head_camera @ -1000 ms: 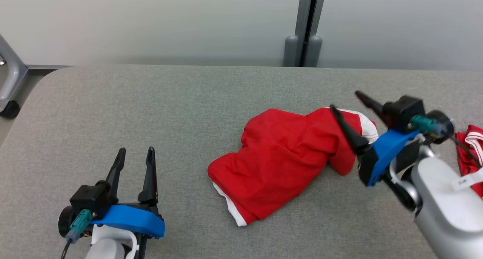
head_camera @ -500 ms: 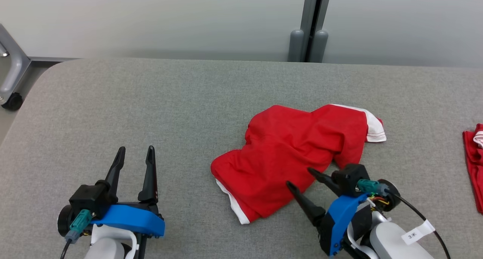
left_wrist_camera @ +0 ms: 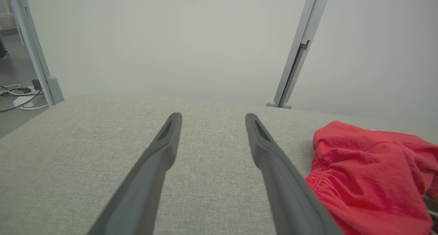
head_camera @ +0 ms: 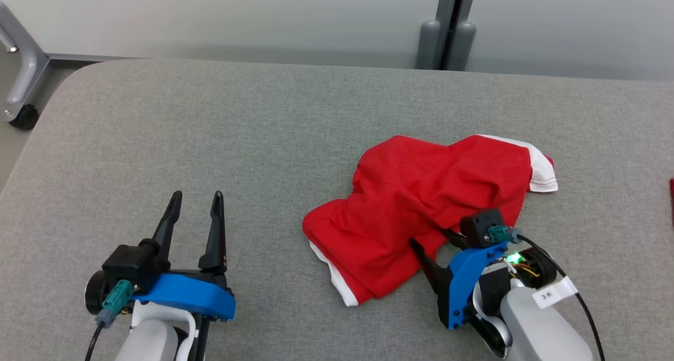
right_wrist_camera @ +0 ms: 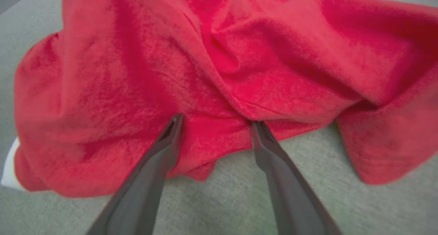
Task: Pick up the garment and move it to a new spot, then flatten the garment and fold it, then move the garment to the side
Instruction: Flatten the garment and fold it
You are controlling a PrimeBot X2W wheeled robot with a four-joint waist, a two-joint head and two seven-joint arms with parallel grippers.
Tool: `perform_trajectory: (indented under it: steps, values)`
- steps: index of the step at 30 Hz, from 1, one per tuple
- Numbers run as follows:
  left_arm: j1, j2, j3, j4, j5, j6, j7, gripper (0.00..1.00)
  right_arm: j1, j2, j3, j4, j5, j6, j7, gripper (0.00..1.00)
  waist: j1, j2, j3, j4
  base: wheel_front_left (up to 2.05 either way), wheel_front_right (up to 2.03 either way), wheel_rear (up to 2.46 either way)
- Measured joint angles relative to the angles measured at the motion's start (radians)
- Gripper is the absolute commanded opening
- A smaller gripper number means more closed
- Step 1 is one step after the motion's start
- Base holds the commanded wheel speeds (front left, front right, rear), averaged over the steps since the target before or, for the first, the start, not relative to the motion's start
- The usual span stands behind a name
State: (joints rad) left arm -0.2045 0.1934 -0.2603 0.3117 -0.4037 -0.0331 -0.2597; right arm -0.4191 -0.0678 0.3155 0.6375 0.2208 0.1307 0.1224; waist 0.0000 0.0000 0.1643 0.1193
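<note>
The garment [head_camera: 421,208] is a pair of red shorts with white trim, lying crumpled on the grey table [head_camera: 210,124], right of centre. My right gripper [head_camera: 432,239] is open at the garment's near edge, its fingertips resting on the red cloth. In the right wrist view the garment [right_wrist_camera: 219,67] spreads across the upper part, and the right gripper [right_wrist_camera: 216,121] has both tips at a fold with cloth between them, jaws apart. My left gripper [head_camera: 197,195] stands open over bare table at the lower left. The left wrist view has the left gripper [left_wrist_camera: 213,116] empty, with the garment [left_wrist_camera: 369,173] off to its right.
A sliver of another red cloth [head_camera: 672,192] shows at the right edge. Behind the table stand pale wall panels with a grey post [head_camera: 447,40]. A metal frame with a caster [head_camera: 21,116] stands off the table's far left corner.
My right gripper has swung from the garment's far right end down to its near edge, staying open. The left gripper has not moved. The head camera has shifted a little.
</note>
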Motion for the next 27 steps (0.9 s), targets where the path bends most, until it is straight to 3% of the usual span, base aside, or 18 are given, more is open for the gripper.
perform_trajectory:
  steps: [3, 4, 5, 6, 12, 17, 22, 27]
  values:
    - [-0.002, 0.000, -0.005, 0.005, 0.000, -0.002, 0.000, 1.00, -0.033, 0.009, 0.001, 0.069, 0.000, 0.000, 0.006, 1.00, 0.0000, 0.0000, 0.003, 0.007, 0.00, 0.00, 0.00]
    - [-0.003, 0.000, -0.007, 0.006, 0.000, -0.003, 0.000, 1.00, -0.046, 0.011, 0.003, 0.090, 0.004, 0.000, 0.008, 0.89, 0.0000, 0.0000, 0.004, 0.009, 0.00, 0.00, 0.00]
    - [-0.003, -0.001, -0.008, 0.008, 0.000, -0.003, 0.000, 1.00, -0.058, 0.012, 0.006, 0.106, 0.007, 0.000, 0.006, 0.30, 0.0000, 0.0000, 0.005, 0.012, 0.00, 0.00, 0.00]
    - [-0.004, -0.001, -0.009, 0.010, 0.000, -0.003, 0.000, 1.00, -0.070, 0.013, 0.013, 0.123, 0.009, 0.000, 0.004, 0.00, 0.0000, 0.0000, 0.004, 0.014, 0.00, 0.00, 0.00]
    - [-0.005, 0.000, -0.010, 0.021, -0.001, -0.003, 0.000, 1.00, -0.115, 0.017, 0.011, 0.138, 0.044, 0.000, -0.076, 0.00, 0.0000, 0.0000, -0.012, 0.018, 0.00, 0.00, 0.00]
    - [0.006, 0.005, -0.007, 0.023, -0.006, 0.003, 0.000, 1.00, -0.135, 0.012, -0.006, 0.050, 0.046, 0.000, -0.126, 0.00, 0.0000, 0.0000, -0.038, 0.007, 0.00, 0.00, 0.00]
    - [0.026, 0.012, -0.002, 0.017, -0.011, 0.007, 0.000, 1.00, -0.133, -0.038, -0.022, -0.152, 0.048, 0.000, -0.109, 0.00, 0.0000, 0.0000, -0.067, -0.011, 0.00, 0.00, 0.00]
    - [0.042, 0.017, -0.001, 0.009, -0.016, 0.015, 0.000, 1.00, -0.079, -0.104, -0.036, -0.425, 0.063, 0.000, 0.022, 0.00, -0.0002, 0.0000, -0.088, -0.030, 0.00, 0.00, 0.00]
